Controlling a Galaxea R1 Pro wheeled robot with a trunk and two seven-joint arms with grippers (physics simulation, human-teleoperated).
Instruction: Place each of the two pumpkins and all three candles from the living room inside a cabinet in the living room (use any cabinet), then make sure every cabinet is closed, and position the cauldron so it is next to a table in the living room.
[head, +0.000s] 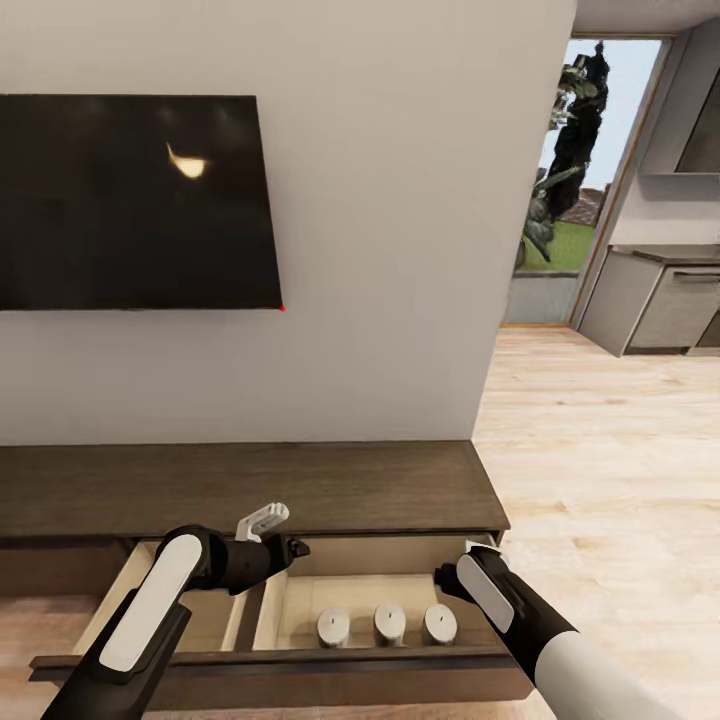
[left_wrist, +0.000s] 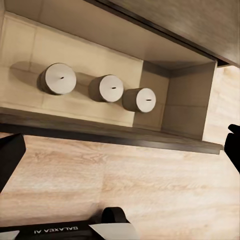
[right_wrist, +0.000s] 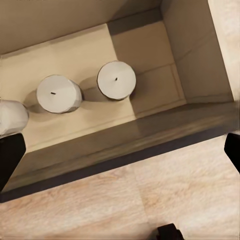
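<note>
A: Head view first. The cabinet (head: 250, 485) runs along the wall under a dark TV (head: 135, 200), and its drawer (head: 300, 660) is pulled out towards us. Three white candles (head: 388, 622) stand in a row in the drawer's right compartment, near the front panel.

B: And the arms?

A: The left gripper (head: 265, 522) hovers over the drawer's back edge, at about eleven o'clock from the candles, its black fingers apart with nothing between them. The right gripper (head: 480, 548) is at the drawer's right rear corner, roughly one o'clock from the candles; I cannot tell how its jaws stand here.

B: Left wrist view now?

A: Looking down into the open drawer (left_wrist: 120, 135): all three candles (left_wrist: 107, 88) upright on the beige floor, side by side. Dark fingertips (left_wrist: 232, 145) show at both edges of the picture, wide apart, gripping nothing.

B: Right wrist view?

A: Two candles (right_wrist: 116, 80) in full, a third cut by the edge, inside the drawer (right_wrist: 135, 145) close to its front panel. Black fingertips (right_wrist: 10, 157) sit at opposite edges, spread wide and empty, above the wood floor (right_wrist: 165, 195).
</note>
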